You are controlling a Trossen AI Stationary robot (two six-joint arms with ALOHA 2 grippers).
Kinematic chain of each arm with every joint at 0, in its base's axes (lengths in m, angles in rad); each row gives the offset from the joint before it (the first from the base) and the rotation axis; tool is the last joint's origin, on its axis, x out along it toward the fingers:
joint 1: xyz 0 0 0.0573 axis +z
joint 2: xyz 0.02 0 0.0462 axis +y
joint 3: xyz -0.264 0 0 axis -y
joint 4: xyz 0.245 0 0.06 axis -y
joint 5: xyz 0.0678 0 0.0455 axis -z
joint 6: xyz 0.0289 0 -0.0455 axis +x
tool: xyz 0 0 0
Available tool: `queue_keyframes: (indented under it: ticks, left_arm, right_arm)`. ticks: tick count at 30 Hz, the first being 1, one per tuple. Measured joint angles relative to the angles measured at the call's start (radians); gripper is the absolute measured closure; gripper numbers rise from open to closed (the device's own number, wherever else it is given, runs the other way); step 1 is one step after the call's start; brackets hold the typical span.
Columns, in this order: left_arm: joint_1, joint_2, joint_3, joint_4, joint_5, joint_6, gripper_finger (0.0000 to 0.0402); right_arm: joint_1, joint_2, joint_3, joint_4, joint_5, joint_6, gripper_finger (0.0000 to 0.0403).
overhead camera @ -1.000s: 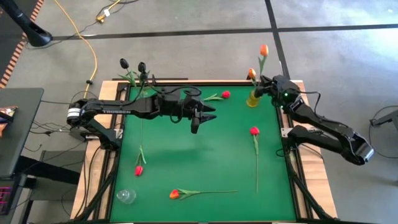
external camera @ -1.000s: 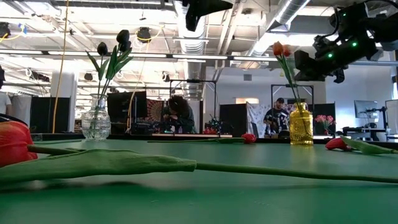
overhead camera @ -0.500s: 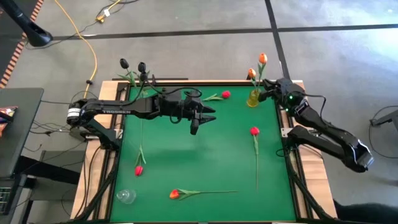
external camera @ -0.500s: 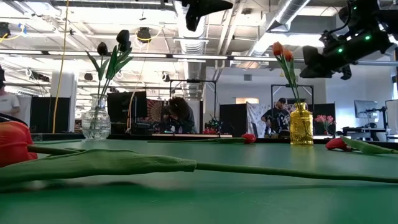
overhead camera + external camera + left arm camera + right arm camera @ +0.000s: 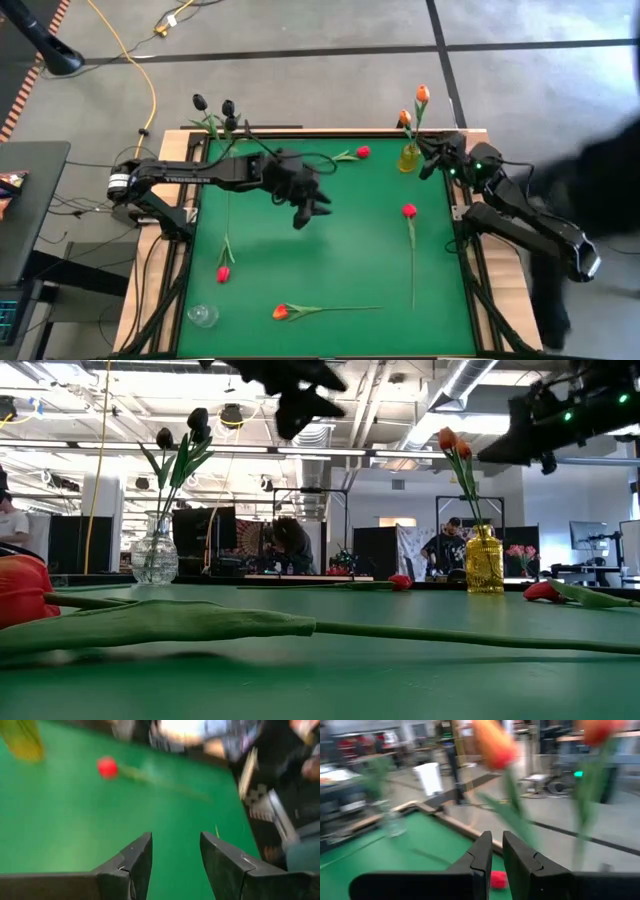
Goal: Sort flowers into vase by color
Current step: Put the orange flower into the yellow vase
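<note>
A yellow vase [image 5: 408, 158] [image 5: 484, 560] at the table's far right holds two orange flowers [image 5: 422, 95] upright by their stems. A clear vase [image 5: 155, 556] at the far left holds two black flowers [image 5: 228, 108]. Three red flowers [image 5: 409, 211] [image 5: 362, 152] [image 5: 223, 272] and one orange flower [image 5: 281, 312] lie flat on the green mat. My left gripper [image 5: 305, 212] [image 5: 176, 855] hangs open over the mat's middle, tipped down, with nothing in it. My right gripper [image 5: 428, 164] [image 5: 497, 852] stands just right of the yellow vase, its fingers a narrow gap apart with nothing between them.
A small clear glass [image 5: 203, 316] sits at the near left corner. A person's dark, blurred shape [image 5: 600, 190] stands beside the table's right edge, behind my right arm. Bare green mat [image 5: 330, 255] lies between the scattered flowers.
My left gripper has tipped downward and sunk a little toward the table's near left. My right gripper has shifted a little toward the near side, still just right of the yellow vase; the orange flowers stay standing in the vase. A dark figure has come in at the right.
</note>
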Motion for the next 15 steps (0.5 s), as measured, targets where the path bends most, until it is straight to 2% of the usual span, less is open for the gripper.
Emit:
queue_keyframes:
  ticks: [6, 15]
  left_arm:
    - [-0.07, 0.01, 0.0, -0.213, -0.04, 0.128, 0.0248]
    - [-0.098, 0.025, 0.0, -0.227, -0.065, 0.151, 0.0248]
  right_arm:
    - [0.232, -0.004, 0.069, -0.107, -0.02, -0.001, 0.033]
    - [0.748, 0.109, 0.075, -0.103, 0.0, 0.023, 0.033]
